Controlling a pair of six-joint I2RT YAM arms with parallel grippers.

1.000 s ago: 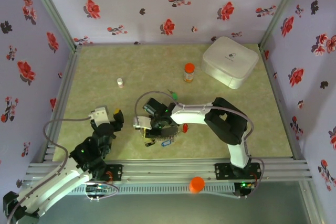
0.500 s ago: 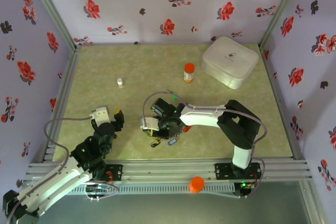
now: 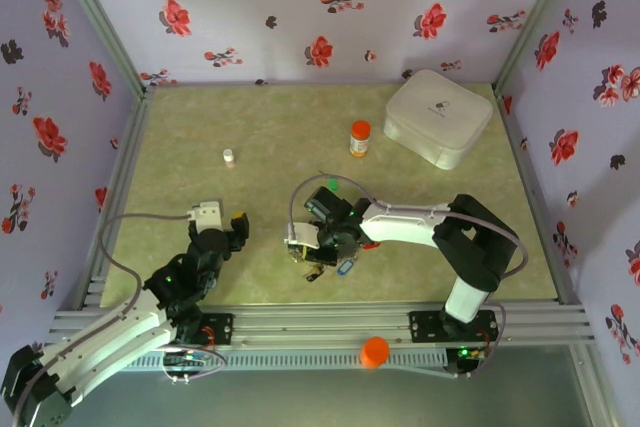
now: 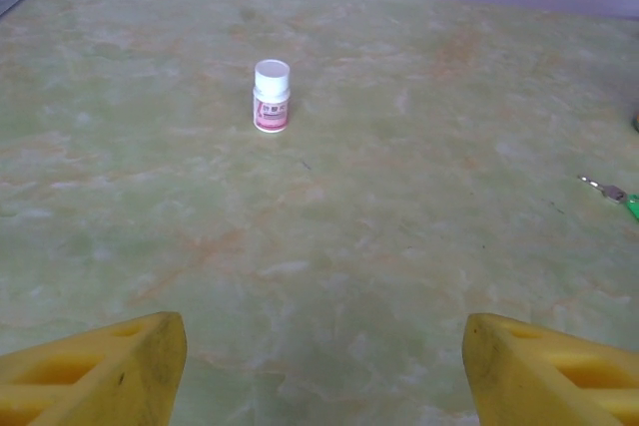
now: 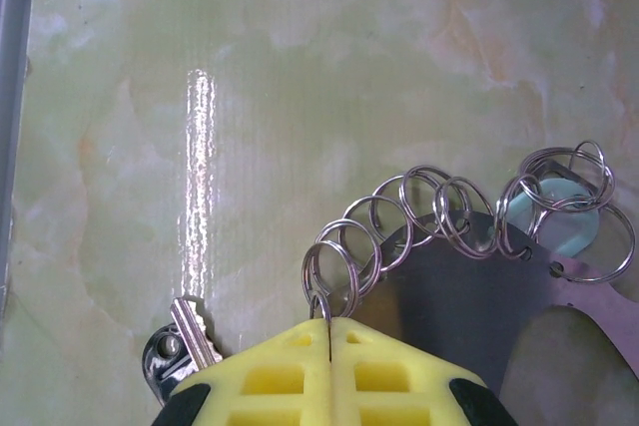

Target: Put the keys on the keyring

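Observation:
My right gripper point(image 5: 328, 324) is shut, its yellow fingertips pinching a small split ring at the end of the keyring point(image 5: 429, 212). That keyring is a curved string of silver split rings over a dark grey band, with a teal tag point(image 5: 551, 218) at its far end. A silver key point(image 5: 194, 330) with a dark head lies beside the left fingertip. From above, the right gripper point(image 3: 312, 249) hangs over the bundle, with a blue tag point(image 3: 345, 268) and a red tag point(image 3: 368, 244) next to it. A green-tagged key point(image 3: 333, 185) lies apart on the table. My left gripper point(image 3: 226, 229) is open and holds nothing, its yellow fingers point(image 4: 100, 371) wide apart.
A small white vial point(image 3: 228, 156) stands at the back left, ahead of the left gripper. An orange-capped bottle point(image 3: 360, 137) and a white case point(image 3: 438, 117) stand at the back right. The metal rail point(image 3: 320, 322) runs along the near edge.
My right gripper has moved to the right, taking the ring bundle and tags with it. The left gripper has moved a little right and toward the bundle.

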